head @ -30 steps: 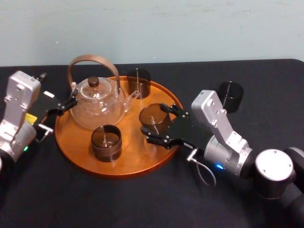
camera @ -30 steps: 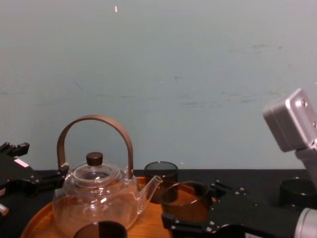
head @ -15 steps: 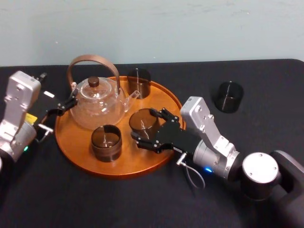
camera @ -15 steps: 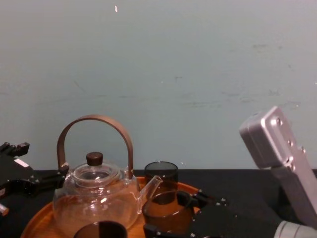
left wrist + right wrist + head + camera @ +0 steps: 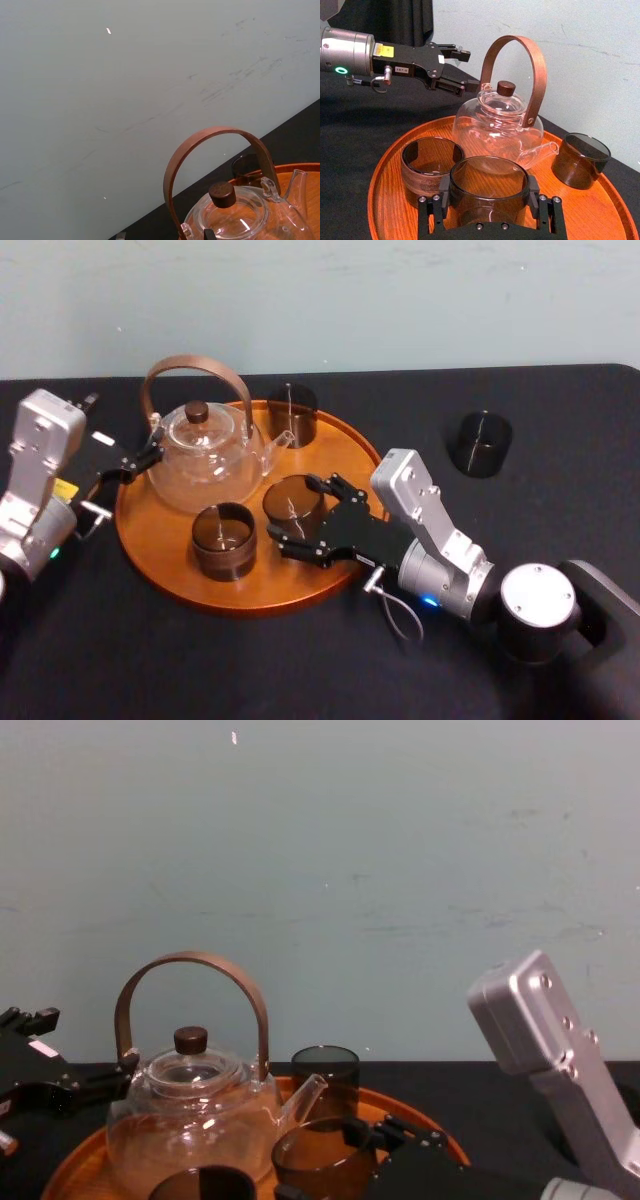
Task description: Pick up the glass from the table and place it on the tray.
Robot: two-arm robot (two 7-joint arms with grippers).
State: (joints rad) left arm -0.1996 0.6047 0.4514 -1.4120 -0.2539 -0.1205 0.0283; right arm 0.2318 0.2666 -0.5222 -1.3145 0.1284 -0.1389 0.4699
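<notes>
My right gripper (image 5: 293, 512) is shut on a smoky brown glass (image 5: 292, 496), holding it upright low over the round orange-brown tray (image 5: 250, 590), right of centre. The right wrist view shows this glass (image 5: 489, 182) clamped between the black fingers (image 5: 442, 195); whether its base touches the wood I cannot tell. In the chest view it (image 5: 318, 1158) sits in front of the teapot's spout. My left gripper (image 5: 135, 465) is open and idle in the air beside the teapot, by the tray's left rim.
On the tray stand a glass teapot (image 5: 205, 455) with a brown handle, a wood-sleeved cup (image 5: 223, 538) just left of the held glass, and a dark glass (image 5: 291, 412) at the back. Another dark glass (image 5: 481, 443) stands on the table, right.
The right gripper has carried the glass leftward from the tray's right rim further in over the tray, toward the sleeved cup. The left arm has not moved.
</notes>
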